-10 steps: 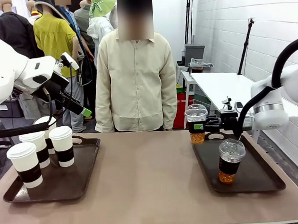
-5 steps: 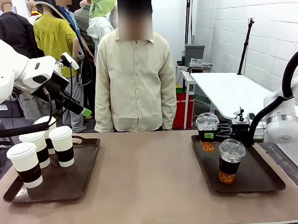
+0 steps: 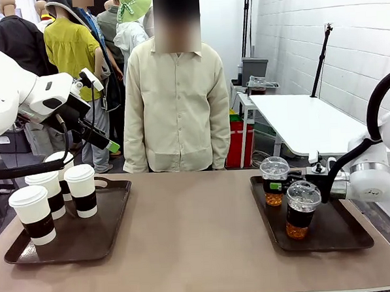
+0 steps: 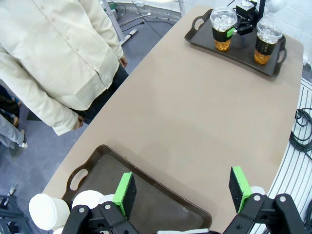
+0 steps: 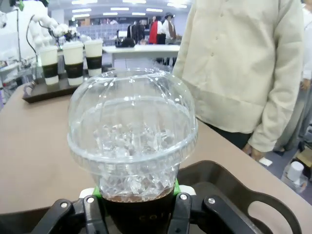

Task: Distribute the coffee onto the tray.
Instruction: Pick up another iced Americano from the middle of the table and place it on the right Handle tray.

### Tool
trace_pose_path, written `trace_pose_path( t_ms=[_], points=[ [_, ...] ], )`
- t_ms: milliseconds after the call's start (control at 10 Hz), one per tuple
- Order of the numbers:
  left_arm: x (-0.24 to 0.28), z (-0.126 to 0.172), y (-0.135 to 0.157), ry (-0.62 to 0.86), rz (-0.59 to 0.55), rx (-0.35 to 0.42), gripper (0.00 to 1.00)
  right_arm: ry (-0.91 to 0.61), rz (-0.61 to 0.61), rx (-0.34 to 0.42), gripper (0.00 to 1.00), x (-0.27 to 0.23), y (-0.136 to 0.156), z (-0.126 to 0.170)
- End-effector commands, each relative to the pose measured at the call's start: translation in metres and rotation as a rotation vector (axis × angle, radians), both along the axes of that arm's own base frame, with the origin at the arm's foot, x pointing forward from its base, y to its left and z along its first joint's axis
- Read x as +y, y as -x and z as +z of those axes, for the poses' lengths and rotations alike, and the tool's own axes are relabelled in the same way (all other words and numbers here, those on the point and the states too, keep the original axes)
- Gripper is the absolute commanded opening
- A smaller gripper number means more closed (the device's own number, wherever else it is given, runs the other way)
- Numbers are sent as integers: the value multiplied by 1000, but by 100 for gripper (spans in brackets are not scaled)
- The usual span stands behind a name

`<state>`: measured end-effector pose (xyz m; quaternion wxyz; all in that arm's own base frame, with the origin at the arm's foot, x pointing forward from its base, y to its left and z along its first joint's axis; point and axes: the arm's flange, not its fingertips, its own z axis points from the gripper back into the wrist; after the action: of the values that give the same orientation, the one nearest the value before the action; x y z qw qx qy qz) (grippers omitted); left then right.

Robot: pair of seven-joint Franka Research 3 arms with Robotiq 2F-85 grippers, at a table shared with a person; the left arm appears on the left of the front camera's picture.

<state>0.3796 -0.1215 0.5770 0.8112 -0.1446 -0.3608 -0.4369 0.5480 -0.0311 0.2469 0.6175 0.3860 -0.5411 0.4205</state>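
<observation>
**Placing an iced coffee on the right-hand tray**

The right gripper (image 3: 283,179), jaws clamped on a dome-lidded cup (image 3: 274,180), holds it over the far end of the tray (image 3: 330,237) at lower right of the front view, just behind the second iced cup (image 3: 302,209). Recommended: lower vertically, keep clearance from that neighbour, release only once seated. The left gripper (image 4: 183,190) hangs with jaws apart above the paper cups (image 3: 81,190) at lower left.
</observation>
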Motion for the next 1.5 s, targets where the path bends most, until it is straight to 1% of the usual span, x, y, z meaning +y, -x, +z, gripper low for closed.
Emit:
trace_pose_path(
  t_ms=[0,400,500,600,700,1000,1400],
  points=[
    [1,-1,0,5,-1,4,100,-54,-19,-55,52,-6,-1,-6],
    [1,-1,0,5,-1,4,100,-90,-41,-21,52,-12,0,-12],
    [1,-1,0,5,-1,4,100,-92,-36,-10,64,-12,1,-10],
    [1,-1,0,5,-1,4,100,-105,-42,5,84,-13,2,-7],
    [1,-1,0,5,-1,4,100,-103,-46,14,100,-14,2,-5],
    [1,-1,0,5,-1,4,100,-103,-57,26,100,-16,3,-1],
    [1,-1,0,5,-1,4,100,-107,-83,46,100,-25,13,1]
  ],
)
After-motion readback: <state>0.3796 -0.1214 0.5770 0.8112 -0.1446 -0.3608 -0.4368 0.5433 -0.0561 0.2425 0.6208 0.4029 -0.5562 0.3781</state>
